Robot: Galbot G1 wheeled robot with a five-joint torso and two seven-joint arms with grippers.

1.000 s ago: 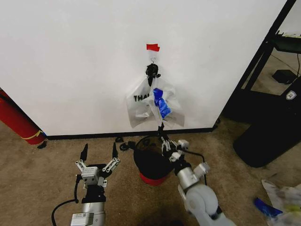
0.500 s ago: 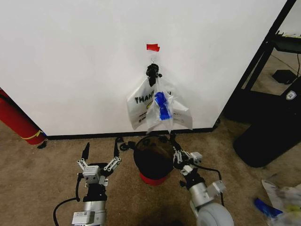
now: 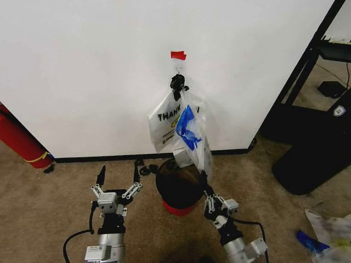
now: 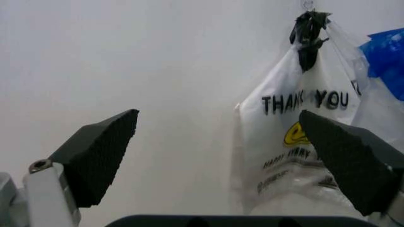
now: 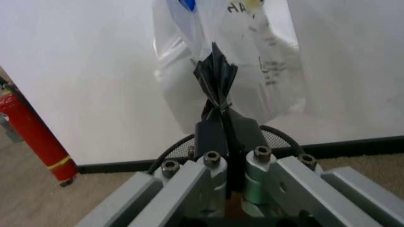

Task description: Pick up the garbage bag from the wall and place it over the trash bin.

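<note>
The garbage bag (image 3: 189,131), translucent with bright blue panels, hangs from a small hook (image 3: 177,82) on the white wall (image 3: 82,71), under a red tape scrap (image 3: 177,55). Its lower end is stretched down and away from the wall, over the far rim of the trash bin (image 3: 175,186), a round black bin with a red base. My right gripper (image 3: 204,176) is shut on that lower end, just right of the bin. In the right wrist view, the right gripper (image 5: 216,71) pinches the plastic (image 5: 246,42). My left gripper (image 3: 118,171) stands open left of the bin, and the left gripper (image 4: 218,118) holds nothing.
A whitish "THANK YOU" bag (image 3: 163,123) hangs on the same hook, behind the blue one. A red cylinder (image 3: 22,143) leans at the wall's left end. A black shelf frame (image 3: 299,71) and a dark bag (image 3: 315,159) stand to the right. Plastic scraps (image 3: 329,233) lie at the lower right.
My right gripper has drawn back from the wall toward me and rightward with the bag's lower end, so the bag is now pulled taut. The left arm has hardly moved.
</note>
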